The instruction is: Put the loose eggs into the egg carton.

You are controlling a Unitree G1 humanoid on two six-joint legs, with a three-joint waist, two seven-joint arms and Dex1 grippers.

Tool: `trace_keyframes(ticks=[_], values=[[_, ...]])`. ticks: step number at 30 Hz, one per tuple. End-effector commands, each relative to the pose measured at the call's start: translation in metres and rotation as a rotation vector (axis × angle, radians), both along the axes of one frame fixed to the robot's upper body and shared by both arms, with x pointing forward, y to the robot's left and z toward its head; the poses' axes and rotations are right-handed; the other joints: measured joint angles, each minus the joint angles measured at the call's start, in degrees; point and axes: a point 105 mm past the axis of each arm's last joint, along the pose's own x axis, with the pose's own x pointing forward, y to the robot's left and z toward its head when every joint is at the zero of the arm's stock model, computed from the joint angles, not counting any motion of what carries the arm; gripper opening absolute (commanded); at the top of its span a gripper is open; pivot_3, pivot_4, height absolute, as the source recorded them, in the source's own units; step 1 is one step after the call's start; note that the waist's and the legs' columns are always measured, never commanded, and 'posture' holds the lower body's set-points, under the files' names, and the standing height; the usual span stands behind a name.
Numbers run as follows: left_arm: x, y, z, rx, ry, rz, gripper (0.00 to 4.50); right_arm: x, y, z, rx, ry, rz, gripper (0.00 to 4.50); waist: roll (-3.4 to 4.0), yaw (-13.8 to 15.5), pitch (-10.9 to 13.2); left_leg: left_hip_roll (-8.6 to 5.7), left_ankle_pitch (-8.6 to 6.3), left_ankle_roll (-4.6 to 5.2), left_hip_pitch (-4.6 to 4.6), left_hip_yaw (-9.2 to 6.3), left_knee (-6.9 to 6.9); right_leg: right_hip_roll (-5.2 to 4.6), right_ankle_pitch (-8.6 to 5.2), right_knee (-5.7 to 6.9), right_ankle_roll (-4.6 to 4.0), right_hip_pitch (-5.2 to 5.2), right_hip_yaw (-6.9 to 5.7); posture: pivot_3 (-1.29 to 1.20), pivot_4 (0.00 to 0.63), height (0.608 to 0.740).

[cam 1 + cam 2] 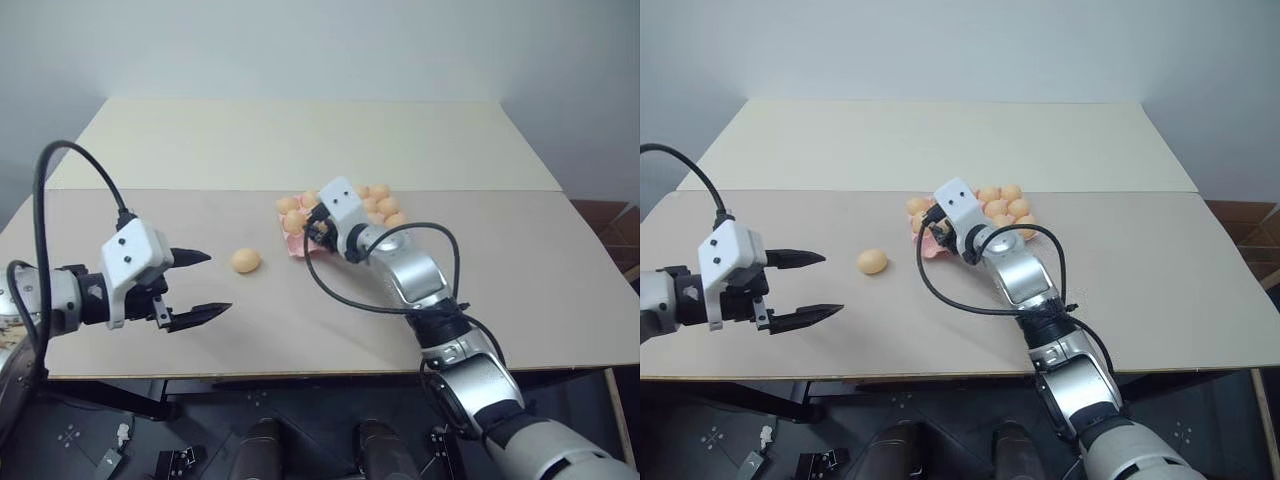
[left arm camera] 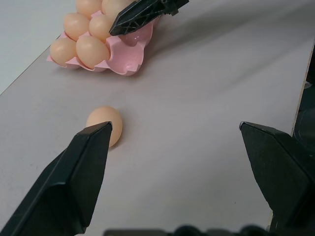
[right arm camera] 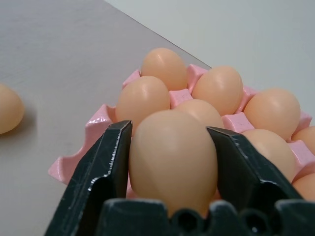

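**Egg at the carton, one left on the table**

Now you are in the placing step. Your right gripper (image 3: 170, 147) has an egg (image 3: 173, 160) sitting between its two black fingers, both pads against the shell, and it hangs just over the near row, by the left corner of the egg carton (image 2: 129, 53). From the wrist view the egg looks to be above the cup next to the empty one at that corner, though you cannot see the cup itself under it. The next move, as I judge it, calls for lowering the egg straight into that cup and only then spreading the fingers, gently, since the neighbouring eggs stand very close and a sideways nudge could knock one.

Your left gripper (image 1: 200, 284) hangs spread wide and empty above the near-left part of the table (image 1: 500, 290), its fingers aimed toward the loose egg (image 1: 246, 260) that lies on the bare surface between it and the carton.

Counts: one carton, set around the middle of the table (slightly toward its right edge). One egg loose on the table, one in your right gripper. In the carton I make out at least seven eggs; the arm hides part of it, so the full number cannot be told.
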Motion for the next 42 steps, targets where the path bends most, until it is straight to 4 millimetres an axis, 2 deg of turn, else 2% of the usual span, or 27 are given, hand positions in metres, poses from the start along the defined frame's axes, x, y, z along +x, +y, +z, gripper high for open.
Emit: trace_keyframes(ticks=[1, 3, 7, 10, 13, 16, 18, 23, 29, 34, 38, 42], values=[[-0.002, 0.0, 0.009, 0.009, -0.041, 0.001, 4.5, 0.0, -0.002, 0.02, 0.025, -0.054, 0.008, 3.83, 0.0, -0.1, 0.0, 0.0, 0.0, 0.0, 0.0, 0.0, 0.0, -0.01, 0.0, 0.0, 0.0, 0.0, 0.0, 0.0, 0.15, 0.74], [-0.002, 0.0, 0.009, 0.007, -0.041, 0.004, 4.5, -0.002, -0.003, 0.022, 0.037, -0.045, 0.015, 4.49, 0.0, -0.1, 0.0, 0.0, 0.0, 0.0, 0.0, 0.0, 0.0, -0.01, 0.0, -0.01, 0.0, 0.01, 0.0, 0.0, 0.15, 0.74], [-0.002, -0.001, 0.009, 0.001, -0.046, 0.006, 4.5, -0.009, -0.008, 0.041, 0.094, -0.09, 0.028, 4.49, 0.0, -0.3, 0.0, 0.0, 0.0, 0.0, 0.0, 0.0, 0.0, 0.0, 0.0, 0.0, 0.0, 0.0, 0.0, 0.0, 0.15, 0.74], [-0.001, 0.002, 0.011, -0.005, -0.06, 0.032, 4.5, -0.036, -0.029, 0.078, 0.16, -0.167, 0.089, 4.49, 0.01, 0.0, 0.0, -0.01, 0.0, 0.0, -0.02, -0.02, -0.02, -0.03, 0.0, -0.01, 0.0, -0.01, 0.0, 0.0, 0.15, 0.74], [0.0, 0.003, 0.014, -0.023, -0.076, 0.056, 4.5, -0.064, -0.053, 0.095, 0.146, -0.203, 0.18, 4.49, 0.0, 0.5, 0.0, -0.02, -0.01, -0.01, -0.03, -0.02, -0.04, -0.06, 0.0, -0.05, 0.01, 0.01, -0.02, 0.0, 0.15, 0.74], [-0.001, 0.003, 0.016, -0.041, -0.081, 0.07, 4.5, -0.09, -0.073, 0.105, 0.123, -0.263, 0.256, 4.49, -0.01, 0.9, 0.0, -0.02, -0.02, -0.01, -0.02, -0.02, -0.04, -0.07, -0.01, -0.09, 0.01, 0.06, -0.08, 0.0, 0.15, 0.74], [-0.003, 0.005, 0.015, -0.035, -0.075, 0.077, 4.5, -0.106, -0.094, 0.109, 0.097, -0.203, 0.331, 4.49, 0.0, 0.8, 0.0, -0.02, -0.02, -0.01, 0.02, -0.03, -0.03, -0.07, 0.0, -0.07, 0.0, 0.1, -0.09, 0.0, 0.15, 0.74], [-0.003, 0.011, 0.017, -0.033, -0.081, 0.102, 4.5, -0.144, -0.139, 0.132, 0.046, -0.138, 0.424, 4.49, 0.0, 0.7, 0.0, 0.01, -0.02, -0.01, 0.11, -0.01, -0.05, -0.05, 0.0, -0.09, -0.03, 0.13, -0.06, 0.0, 0.15, 0.74], [-0.002, 0.014, 0.018, -0.029, -0.088, 0.112, 4.5, -0.173, -0.166, 0.144, -0.024, -0.072, 0.433, 4.49, -0.01, 0.7, 0.0, 0.03, -0.02, 0.0, 0.22, 0.03, -0.07, -0.03, -0.03, -0.1, -0.07, 0.21, 0.0, 0.0, 0.15, 0.74], [0.002, 0.017, 0.018, -0.022, -0.092, 0.115, 4.5, -0.173, -0.177, 0.14, -0.036, -0.073, 0.353, 4.49, -0.02, 0.8, 0.0, 0.03, -0.02, 0.0, 0.28, 0.05, -0.06, -0.04, -0.04, -0.11, -0.07, 0.27, 0.0, 0.0, 0.15, 0.74], [0.006, 0.018, 0.016, -0.016, -0.091, 0.126, 4.5, -0.174, -0.178, 0.132, -0.043, -0.067, 0.339, 4.49, -0.02, 0.8, 0.0, 0.02, -0.02, 0.0, 0.29, 0.09, -0.06, -0.04, -0.04, -0.11, -0.06, 0.24, 0.05, 0.0, 0.15, 0.74], [0.016, 0.025, 0.013, 0.002, -0.111, 0.209, 4.5, -0.174, -0.178, 0.13, -0.057, -0.065, 0.335, 4.49, -0.02, 0.9, 0.0, 0.02, -0.02, 0.0, 0.28, 0.09, -0.06, -0.04, -0.05, -0.11, -0.05, 0.24, 0.07, 0.0, 0.15, 0.74]])
